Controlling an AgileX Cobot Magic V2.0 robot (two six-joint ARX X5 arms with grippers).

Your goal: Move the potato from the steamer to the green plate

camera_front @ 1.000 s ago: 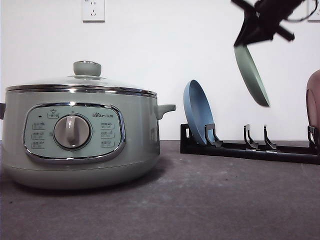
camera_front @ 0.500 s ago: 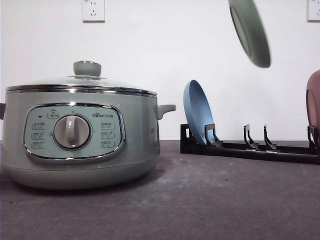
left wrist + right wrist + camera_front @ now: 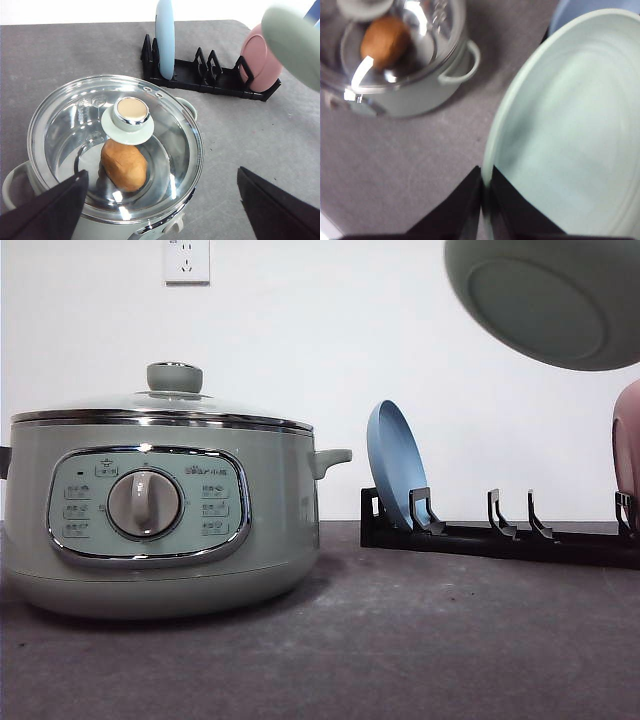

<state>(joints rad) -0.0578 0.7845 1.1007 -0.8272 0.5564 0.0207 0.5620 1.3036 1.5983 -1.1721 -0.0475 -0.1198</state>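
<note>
Potato (image 3: pixel 124 165) under glass lid (image 3: pixel 115 150), steamer (image 3: pixel 160 510) closed, rack (image 3: pixel 500 535) nearby

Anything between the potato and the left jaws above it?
Yes: the steamer's closed glass lid covers the potato, seen in the left wrist view.

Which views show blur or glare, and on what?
Left wrist view: glare streaks on the steamer's glass lid, green plate blurred. Right wrist view: soft all over, potato and steamer smeared. Front view: steamer sharp, plate slightly soft.
</note>
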